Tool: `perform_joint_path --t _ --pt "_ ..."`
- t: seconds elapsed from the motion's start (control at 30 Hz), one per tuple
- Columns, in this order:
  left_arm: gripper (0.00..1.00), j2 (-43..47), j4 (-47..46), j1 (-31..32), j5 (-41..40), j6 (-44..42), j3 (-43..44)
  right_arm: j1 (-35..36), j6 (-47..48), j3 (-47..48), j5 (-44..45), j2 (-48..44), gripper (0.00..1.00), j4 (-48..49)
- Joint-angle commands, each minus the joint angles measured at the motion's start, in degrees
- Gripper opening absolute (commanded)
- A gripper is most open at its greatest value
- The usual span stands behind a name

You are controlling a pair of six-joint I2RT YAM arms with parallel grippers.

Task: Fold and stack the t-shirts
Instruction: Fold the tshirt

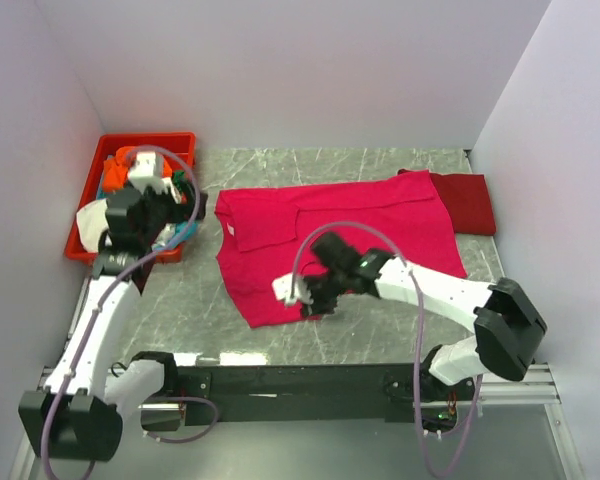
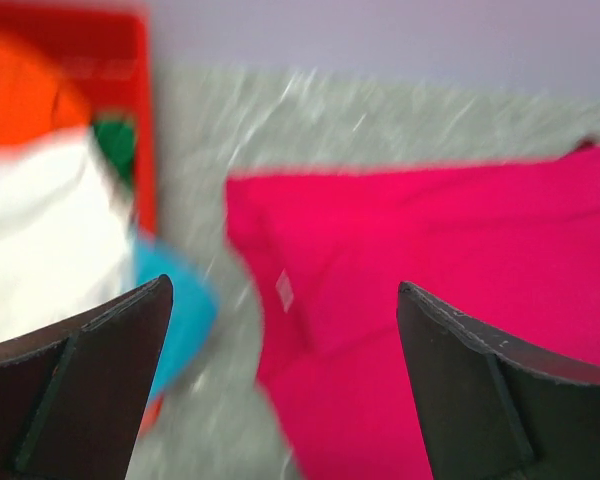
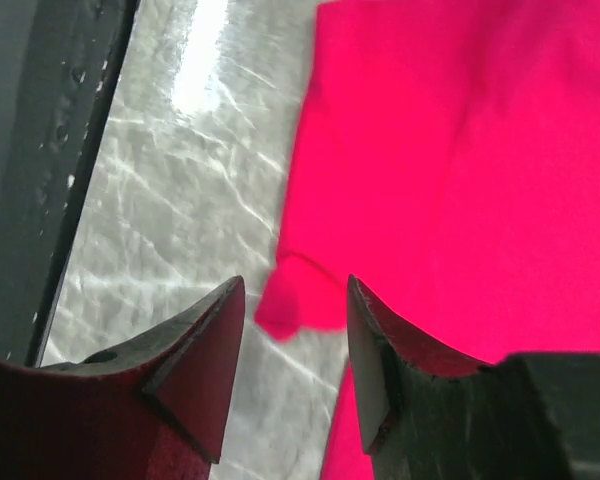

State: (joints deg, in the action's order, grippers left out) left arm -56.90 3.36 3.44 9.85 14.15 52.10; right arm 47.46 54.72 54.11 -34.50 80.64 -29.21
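Observation:
A bright pink-red t-shirt lies spread on the table, partly folded; it also shows in the left wrist view and the right wrist view. A darker red t-shirt lies folded at its far right. Orange, white and teal shirts sit in the red tray. My right gripper is open over the pink-red shirt's near edge, right of its near left corner. My left gripper is open and empty, between the tray and the shirt's left edge.
The red plastic tray stands at the far left against the wall. White walls enclose the table on three sides. The black rail with the arm bases runs along the near edge.

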Motion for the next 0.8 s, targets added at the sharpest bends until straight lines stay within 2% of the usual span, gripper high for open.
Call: perform_joint_path --t 0.0,0.17,0.43,0.53,0.57,0.67,0.7,0.77 --pt "1.00 7.6 6.9 -0.3 -7.6 -2.3 -5.7 7.1 -3.7 1.3 13.4 4.2 0.51 9.4" --pt "0.99 17.7 5.1 -0.3 -9.7 -3.7 -12.4 12.3 -5.7 1.7 20.8 10.8 0.49 12.2" --pt "1.00 18.1 6.2 -0.3 -9.1 -3.7 -11.3 14.0 -7.7 1.3 24.3 15.4 0.47 13.6" --pt "0.99 18.8 6.2 -0.3 -9.1 -3.8 -11.5 14.0 -8.0 1.9 24.8 16.7 0.43 13.4" --pt "1.00 18.8 6.3 -0.3 -9.2 -3.9 -11.4 14.1 -8.0 2.0 24.6 16.7 0.41 13.2" --pt "0.99 19.8 6.0 -0.3 -9.4 -3.9 -11.7 14.0 -8.2 1.9 23.6 16.6 0.24 12.4" --pt "0.99 20.0 6.0 -0.3 -9.7 -3.9 -11.7 14.0 -8.5 2.1 23.2 16.0 0.16 12.3" --pt "1.00 20.3 5.9 -0.3 -9.7 -4.0 -11.8 13.4 -8.9 3.0 22.7 14.7 0.08 11.8"
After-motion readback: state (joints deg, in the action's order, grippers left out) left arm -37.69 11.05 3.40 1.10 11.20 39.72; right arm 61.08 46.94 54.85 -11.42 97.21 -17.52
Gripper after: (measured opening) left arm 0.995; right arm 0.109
